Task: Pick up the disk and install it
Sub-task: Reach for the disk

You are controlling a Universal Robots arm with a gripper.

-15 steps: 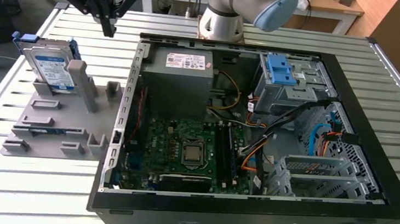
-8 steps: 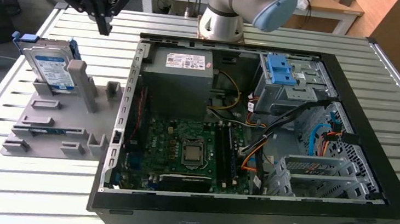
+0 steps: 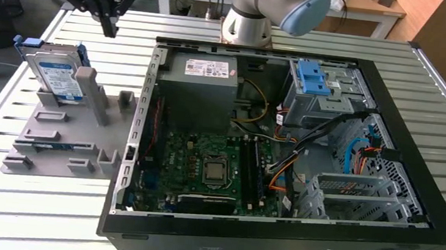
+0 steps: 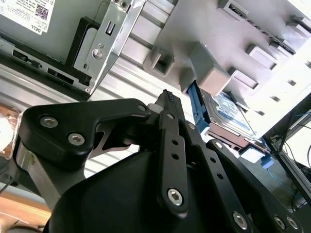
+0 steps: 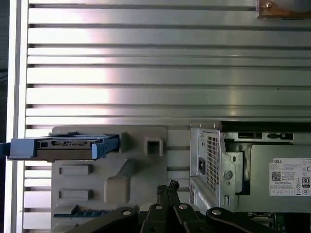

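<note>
The slatted metal table [image 3: 34, 217] carries three things. A grey holder [image 3: 57, 146] lies flat on it toward the exterior view's left. Just beside that, toward that view's right, an open black PC case [image 3: 277, 244] lies on its side. The arm's base [image 3: 247, 29] stands on the table behind the case.

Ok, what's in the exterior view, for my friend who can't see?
The robot's closed, empty hand hangs near the disk, which stands upright in a grey holder on a slatted metal table. An open computer case lies at the exterior view's right.
</note>
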